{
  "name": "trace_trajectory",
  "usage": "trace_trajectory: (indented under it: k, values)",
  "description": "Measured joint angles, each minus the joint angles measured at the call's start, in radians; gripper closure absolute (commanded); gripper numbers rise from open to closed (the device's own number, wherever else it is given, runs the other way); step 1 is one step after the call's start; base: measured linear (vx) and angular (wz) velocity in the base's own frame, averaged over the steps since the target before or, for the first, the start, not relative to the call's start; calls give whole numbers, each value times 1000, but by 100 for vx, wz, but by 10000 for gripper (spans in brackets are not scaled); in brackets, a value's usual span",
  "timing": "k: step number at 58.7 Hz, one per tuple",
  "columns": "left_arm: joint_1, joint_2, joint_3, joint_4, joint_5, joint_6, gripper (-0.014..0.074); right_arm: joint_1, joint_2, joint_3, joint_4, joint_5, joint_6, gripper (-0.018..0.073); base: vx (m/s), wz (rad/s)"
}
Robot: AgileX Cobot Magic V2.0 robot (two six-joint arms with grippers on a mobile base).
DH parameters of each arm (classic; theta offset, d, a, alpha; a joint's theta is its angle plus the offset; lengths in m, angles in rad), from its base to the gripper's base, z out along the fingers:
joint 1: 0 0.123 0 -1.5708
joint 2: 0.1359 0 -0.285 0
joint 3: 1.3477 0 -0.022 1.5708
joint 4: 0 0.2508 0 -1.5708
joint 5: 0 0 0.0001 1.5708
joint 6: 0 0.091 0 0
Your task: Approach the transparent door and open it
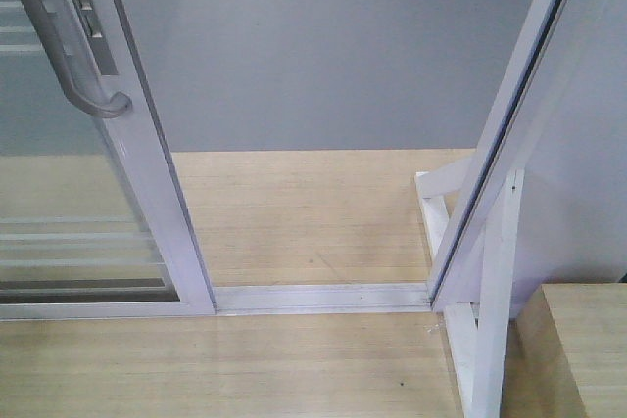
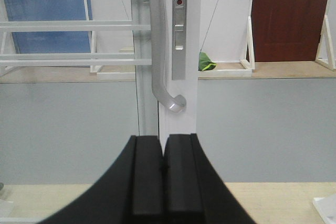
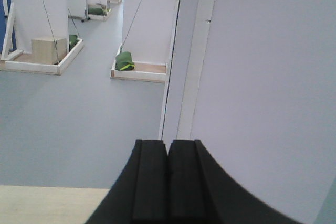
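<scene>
The transparent door [image 1: 69,193] stands at the left of the front view, slid aside, a clear glass panel in a white frame with thin horizontal bars. Its curved silver handle [image 1: 73,51] hooks outward on the right upright. In the left wrist view the same handle [image 2: 167,85] hangs just above and beyond my left gripper [image 2: 164,142], which is shut with nothing in it and apart from the handle. My right gripper [image 3: 168,145] is shut and empty too, pointing at the white door jamb [image 3: 184,77]. Neither gripper shows in the front view.
A white floor track [image 1: 323,298] crosses the gap between the door and the jamb [image 1: 509,134]. Wood floor and then grey floor lie beyond. A white brace [image 1: 490,320] and a wooden box [image 1: 578,349] stand at the right. Green bags [image 3: 125,60] lie farther off.
</scene>
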Motion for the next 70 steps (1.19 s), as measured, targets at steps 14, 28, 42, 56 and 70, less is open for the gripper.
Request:
trace_trajectory:
  k: [14, 28, 42, 56, 70]
  values:
    - [0, 0, 0, 0, 0, 0, 603, 0, -187, 189, 43, -15, 2, 566, 0, 0]
    - [0, 0, 0, 0, 0, 0, 603, 0, -222, 307, 56, -138, 2, 566, 0, 0]
    - [0, 0, 0, 0, 1, 0, 603, 0, -222, 308, 68, -148, 2, 566, 0, 0]
    - [0, 0, 0, 0, 1, 0, 603, 0, -222, 308, 104, -104, 3, 566, 0, 0]
    - [0, 0, 0, 0, 1, 0, 603, 0, -222, 308, 106, -97, 3, 566, 0, 0]
